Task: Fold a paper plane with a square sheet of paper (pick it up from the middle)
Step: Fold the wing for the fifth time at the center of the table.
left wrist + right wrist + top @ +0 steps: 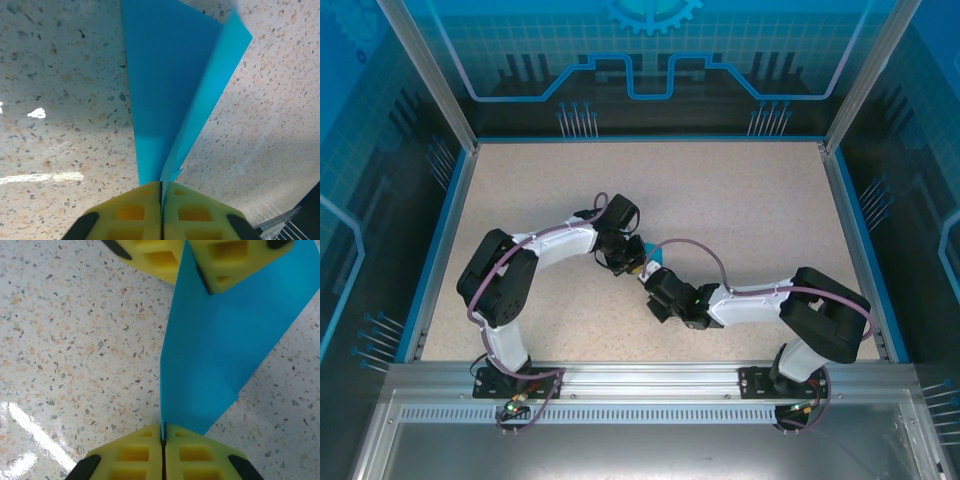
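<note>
Cyan paper plane (pixel 170 85), smooth, sharply creased, speckled table (pixel 60 75)

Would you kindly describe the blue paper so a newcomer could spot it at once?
Start at the speckled beige table, then look to its middle. Between the left tool and right tool is the folded paper, pinched by both. Nothing else on the table is cyan.

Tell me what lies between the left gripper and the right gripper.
The folded blue paper spans the gap, pinched by both the right gripper and the left gripper; the right wrist view shows it.
</note>
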Controlling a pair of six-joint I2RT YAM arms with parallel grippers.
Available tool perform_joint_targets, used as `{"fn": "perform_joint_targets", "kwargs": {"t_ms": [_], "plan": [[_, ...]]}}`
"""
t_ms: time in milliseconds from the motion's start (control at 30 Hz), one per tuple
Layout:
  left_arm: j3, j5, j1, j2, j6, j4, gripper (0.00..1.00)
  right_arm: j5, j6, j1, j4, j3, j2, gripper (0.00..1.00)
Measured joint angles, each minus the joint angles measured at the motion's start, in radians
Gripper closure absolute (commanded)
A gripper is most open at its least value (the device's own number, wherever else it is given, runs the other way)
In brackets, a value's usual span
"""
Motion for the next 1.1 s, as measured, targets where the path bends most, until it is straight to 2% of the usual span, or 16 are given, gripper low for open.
{"fn": "perform_joint_targets", "kwargs": {"t_ms": [67, 133, 233, 300, 367, 433, 633, 733, 933, 1100], "plan": [[0.000, -0.001, 0.000, 0.000, -0.002, 0.000, 0.64, -0.031, 0.004, -0.006, 0.018, -0.004, 0.000, 0.96], [0.000, -0.004, 0.001, -0.001, 0.003, 0.000, 0.62, -0.070, 0.011, -0.017, 0.040, -0.014, 0.000, 0.97], [-0.002, -0.015, 0.003, -0.015, 0.006, -0.006, 0.41, -0.148, 0.026, -0.052, 0.089, -0.041, 0.000, 0.97], [-0.006, -0.026, 0.008, -0.041, 0.012, -0.011, 0.38, -0.212, 0.043, -0.086, 0.127, -0.068, 0.000, 0.97], [-0.014, -0.044, 0.013, -0.082, 0.015, -0.011, 0.28, -0.286, 0.064, -0.128, 0.177, -0.098, -0.002, 0.97], [-0.028, -0.066, 0.018, -0.130, 0.015, -0.010, 0.24, -0.354, 0.083, -0.167, 0.220, -0.122, -0.004, 0.97], [-0.073, -0.103, 0.019, -0.240, 0.020, -0.006, 0.24, -0.535, 0.151, -0.270, 0.333, -0.176, -0.004, 0.97], [-0.101, -0.110, 0.019, -0.256, 0.024, 0.006, 0.32, -0.618, 0.196, -0.320, 0.402, -0.208, 0.004, 0.97], [-0.192, -0.080, 0.019, -0.264, 0.037, 0.102, 0.56, -0.792, 0.279, -0.401, 0.491, -0.212, 0.085, 0.97], [-0.290, -0.013, 0.019, -0.264, 0.043, 0.261, 0.61, -0.922, 0.370, -0.463, 0.558, -0.211, 0.142, 0.97]]}}
